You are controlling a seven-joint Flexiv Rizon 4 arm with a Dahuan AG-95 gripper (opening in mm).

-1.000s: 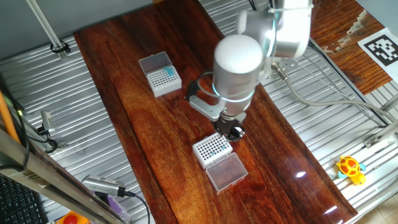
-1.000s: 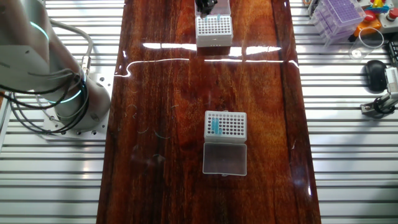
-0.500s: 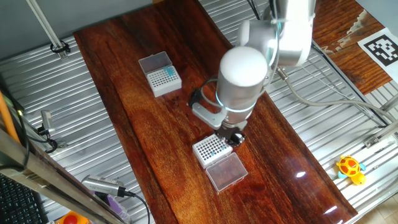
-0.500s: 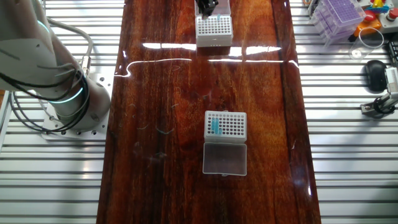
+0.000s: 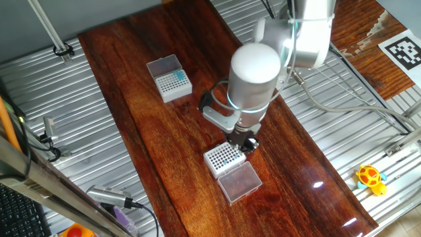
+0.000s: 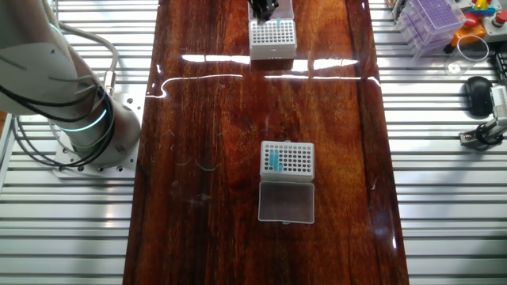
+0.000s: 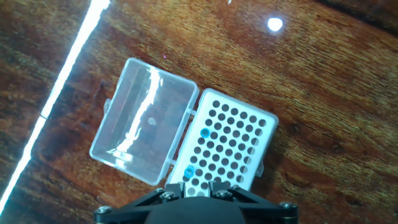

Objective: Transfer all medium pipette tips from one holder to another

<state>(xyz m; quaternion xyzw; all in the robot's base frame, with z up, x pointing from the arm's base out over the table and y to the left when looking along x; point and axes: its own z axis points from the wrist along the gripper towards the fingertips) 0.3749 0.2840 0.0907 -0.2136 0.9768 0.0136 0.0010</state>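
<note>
In the hand view a white holder (image 7: pixel 267 124) lies below my gripper (image 7: pixel 200 186), its clear lid (image 7: pixel 146 127) swung open to the left. Two medium pipette tips (image 7: pixel 205 132) show as blue dots in its left column, one of them (image 7: pixel 189 173) just ahead of my left finger. The fingers stand slightly apart with nothing between them. One fixed view shows my gripper (image 5: pixel 242 141) over this holder (image 5: pixel 220 158). The second holder (image 5: pixel 172 84), farther off, carries a cluster of teal tips (image 5: pixel 178 77). The other fixed view shows that cluster (image 6: pixel 274 161) in the middle holder (image 6: pixel 293 160).
The wooden table (image 5: pixel 151 131) is flanked by ribbed metal. A yellow toy (image 5: pixel 370 178) and a printed marker (image 5: pixel 402 49) lie to the right. A purple tip box (image 6: pixel 432 16), a black mouse (image 6: pixel 475 91) and the arm's base (image 6: pixel 79 119) sit off the wood.
The arm has lowered slightly toward the near holder. Both holders have stayed where they were.
</note>
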